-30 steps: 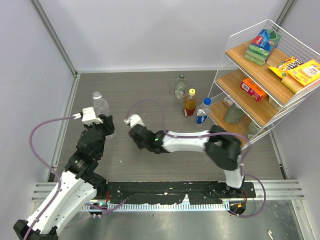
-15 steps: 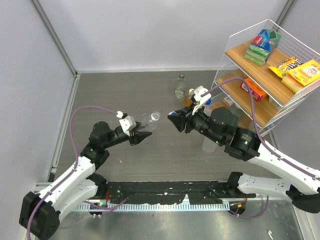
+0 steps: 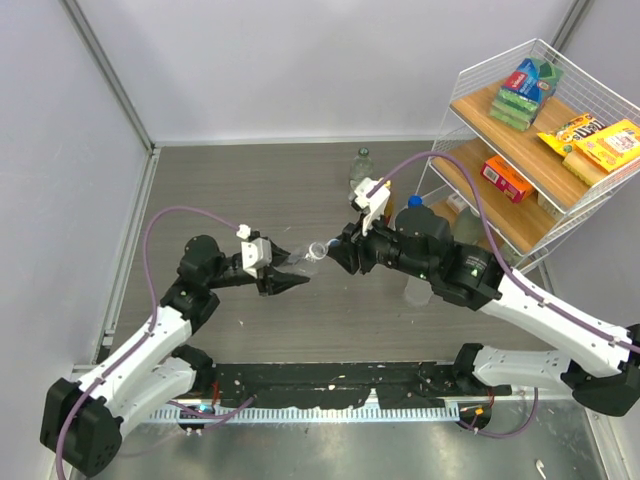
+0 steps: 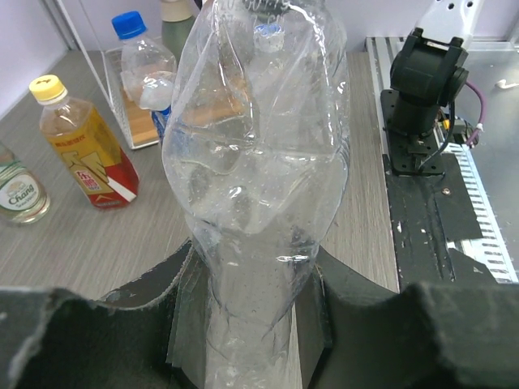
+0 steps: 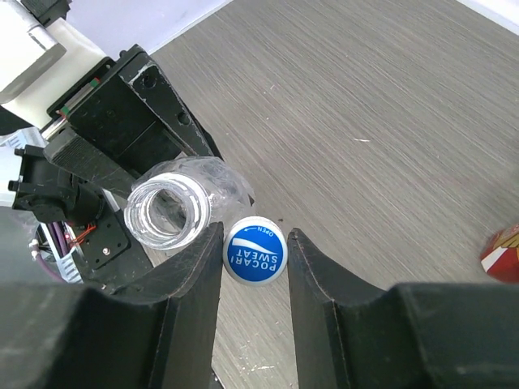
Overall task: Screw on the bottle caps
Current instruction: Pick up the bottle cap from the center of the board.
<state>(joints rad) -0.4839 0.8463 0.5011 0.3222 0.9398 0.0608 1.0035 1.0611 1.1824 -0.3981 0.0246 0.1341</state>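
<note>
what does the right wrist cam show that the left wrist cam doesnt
Right wrist only: the blue cap's printed top, pinched in the right gripper, just beside the clear bottle's open mouth.
Left wrist only: that bottle's crumpled body, the amber bottle with its yellow cap, and a blue-capped bottle by the rack.
Both: the clear bottle, held by the left gripper, and the wood-grain table.
</note>
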